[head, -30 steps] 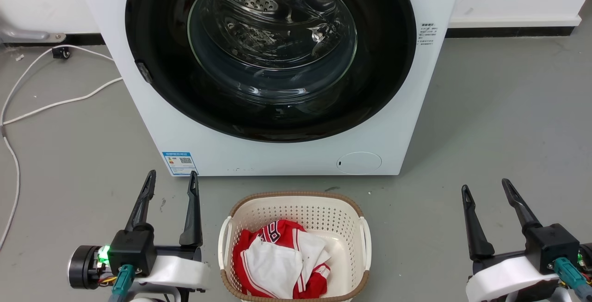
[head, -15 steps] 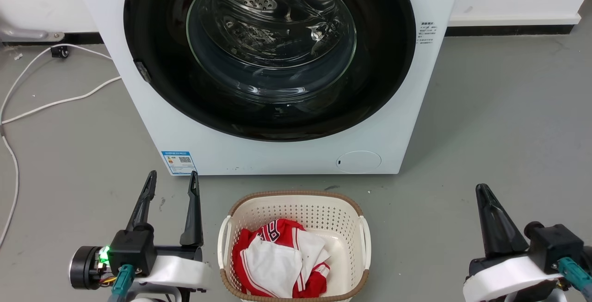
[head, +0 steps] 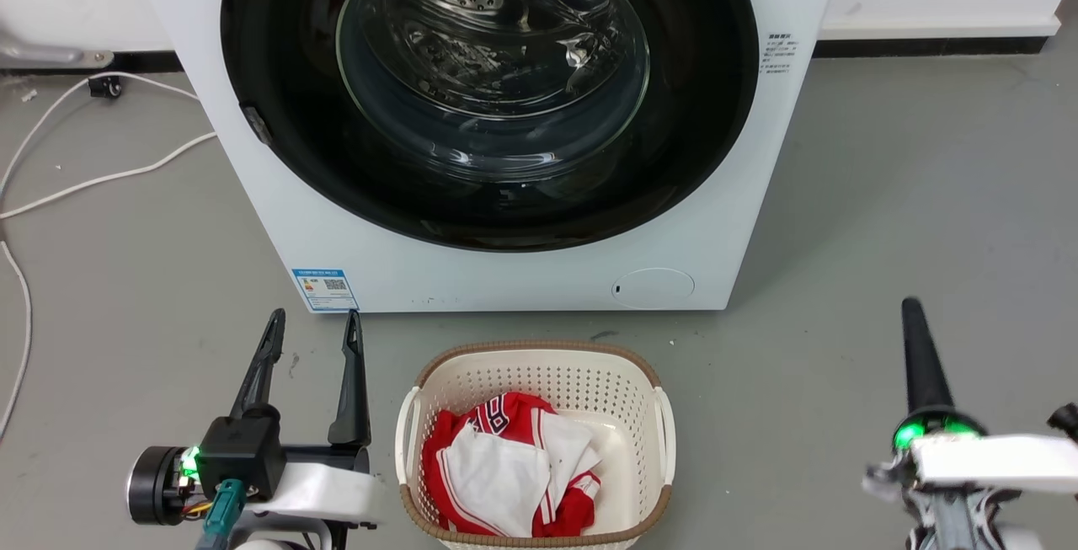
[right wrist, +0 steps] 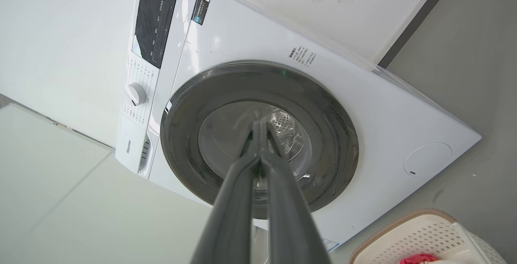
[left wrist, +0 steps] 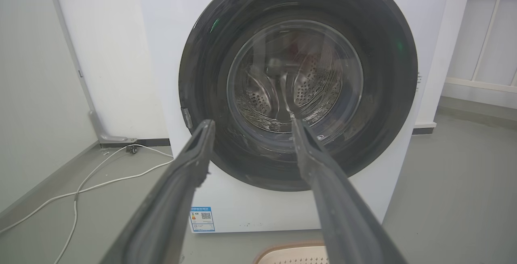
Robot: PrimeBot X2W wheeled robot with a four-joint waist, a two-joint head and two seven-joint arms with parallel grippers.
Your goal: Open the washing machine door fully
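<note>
Both empty: left gripper (head: 314, 316) fingers spread wide, right gripper (right wrist: 258, 126) fingers pressed together; washing machine door (head: 493, 78) shut flush on washer (head: 716, 221), well ahead, so approach step, next prob needs reach to door rim & pull.

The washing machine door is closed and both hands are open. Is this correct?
No: the right hand is shut, fingers together, as the right wrist view shows. The left hand is open and the washing machine door closed.
</note>
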